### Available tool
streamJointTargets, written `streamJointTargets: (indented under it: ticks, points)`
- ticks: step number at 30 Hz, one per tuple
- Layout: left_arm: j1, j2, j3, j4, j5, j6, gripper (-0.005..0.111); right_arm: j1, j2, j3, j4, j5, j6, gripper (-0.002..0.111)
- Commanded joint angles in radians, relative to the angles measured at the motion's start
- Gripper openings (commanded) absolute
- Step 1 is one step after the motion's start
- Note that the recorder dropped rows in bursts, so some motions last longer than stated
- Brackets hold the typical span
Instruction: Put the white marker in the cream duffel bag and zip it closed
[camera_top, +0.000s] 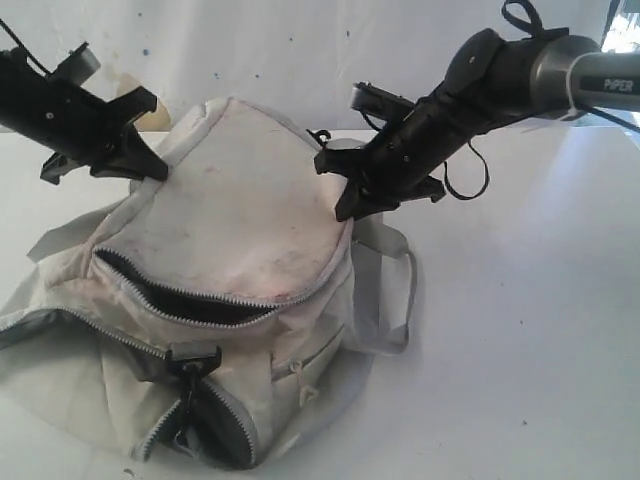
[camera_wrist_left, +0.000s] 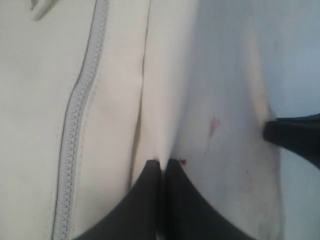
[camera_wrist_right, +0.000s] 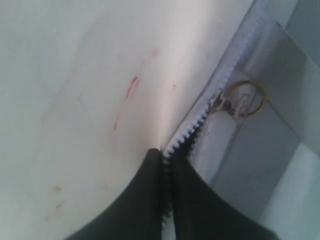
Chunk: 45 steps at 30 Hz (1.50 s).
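The cream duffel bag (camera_top: 230, 220) lies on the white table with its main zipper mouth (camera_top: 190, 300) gaping and dark lining showing. My left gripper (camera_top: 160, 170) is shut on a fold of the bag's fabric (camera_wrist_left: 110, 100) at its upper left side; the fingertips (camera_wrist_left: 150, 172) pinch the cloth beside a closed grey zipper (camera_wrist_left: 75, 125). My right gripper (camera_top: 345, 210) is shut on the bag's right edge, its jaws (camera_wrist_right: 162, 152) clamped over the zipper teeth (camera_wrist_right: 200, 120) just below a metal ring pull (camera_wrist_right: 245, 97). The white marker is out of view.
A black buckle (camera_top: 190, 355) hangs at the bag's front over a second open zipper. A grey strap (camera_top: 400, 290) loops off the bag's right side. A white wall (camera_top: 300, 50) stands behind. A dark shape (camera_wrist_left: 295, 140) pokes in past the bag in the left wrist view.
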Motion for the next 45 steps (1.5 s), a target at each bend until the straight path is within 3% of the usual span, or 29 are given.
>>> streamJointTargets:
  ticks: [1, 11, 15, 19, 24, 27, 31, 33, 35, 40, 45]
  points:
    - [0.004, -0.005, -0.079, -0.051, -0.026, 0.0, 0.0, -0.013, -0.069, 0.113, -0.046, -0.039, 0.024, 0.0]
    - [-0.001, 0.131, -0.294, -0.051, 0.016, -0.033, 0.0, -0.013, -0.26, 0.39, 0.116, -0.241, 0.022, 0.0]
    - [-0.001, 0.199, -0.376, -0.152, 0.046, -0.048, 0.0, 0.016, -0.296, 0.476, 0.237, -0.261, -0.035, 0.0]
    - [-0.013, 0.236, -0.382, -0.328, 0.109, -0.001, 0.0, 0.066, -0.296, 0.499, 0.277, -0.272, -0.117, 0.0]
    - [-0.015, 0.237, -0.382, -0.304, 0.105, 0.093, 0.009, 0.064, -0.296, 0.488, 0.245, -0.199, -0.139, 0.001]
    - [-0.015, 0.237, -0.382, -0.247, 0.125, 0.093, 0.026, 0.051, -0.296, 0.47, 0.177, -0.184, -0.141, 0.012]
    - [-0.015, 0.217, -0.382, -0.152, 0.137, 0.093, 0.043, 0.026, -0.296, 0.44, 0.123, -0.152, -0.141, 0.046]
    - [-0.015, 0.188, -0.382, -0.078, 0.132, 0.058, 0.042, 0.012, -0.3, 0.422, 0.106, -0.133, -0.141, 0.062]
    - [-0.015, 0.156, -0.382, 0.024, 0.128, -0.02, 0.038, 0.004, -0.309, 0.411, 0.084, -0.115, -0.141, 0.071]
    - [-0.015, 0.056, -0.38, 0.287, 0.168, -0.159, 0.018, -0.025, -0.332, 0.379, -0.004, -0.059, -0.108, 0.072]
    - [-0.015, -0.046, -0.325, 0.326, 0.214, -0.195, 0.006, -0.064, -0.334, 0.375, -0.067, -0.061, -0.098, 0.072]
